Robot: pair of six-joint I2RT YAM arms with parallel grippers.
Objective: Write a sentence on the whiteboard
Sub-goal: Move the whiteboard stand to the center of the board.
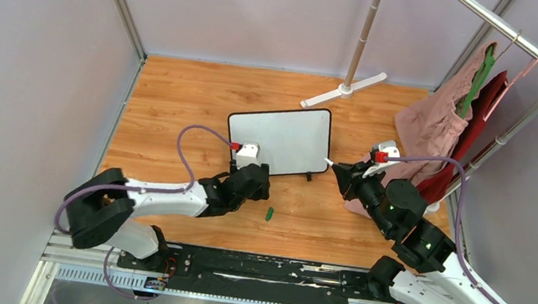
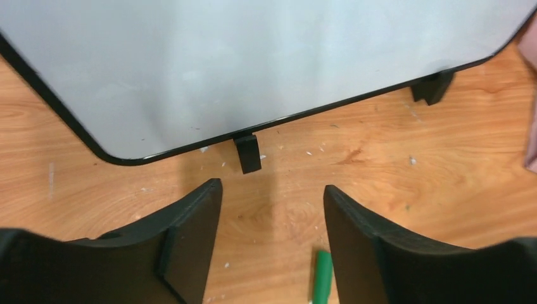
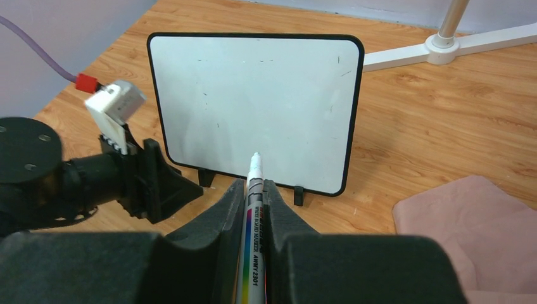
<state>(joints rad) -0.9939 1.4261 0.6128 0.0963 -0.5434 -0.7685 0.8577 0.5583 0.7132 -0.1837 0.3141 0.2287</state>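
The whiteboard [image 1: 282,140] stands on small black feet in the middle of the wooden table, and no sentence shows on it; its face [image 3: 253,95] is blank except for faint specks. My left gripper [image 2: 272,187] is open just in front of the board's lower left foot [image 2: 247,153], holding nothing. A green marker cap [image 1: 269,214] lies on the table by its right finger. To the right of the board, my right gripper [image 3: 253,187] is shut on an uncapped white board marker [image 3: 254,240]. The marker's tip points at the board's right edge, a little short of it.
A garment rack with a pink garment [image 1: 437,125] and a red one stands at the right, its white base [image 1: 343,90] behind the board. Pink cloth [image 3: 462,234] lies on the table beside my right arm. Grey walls close in the left and back.
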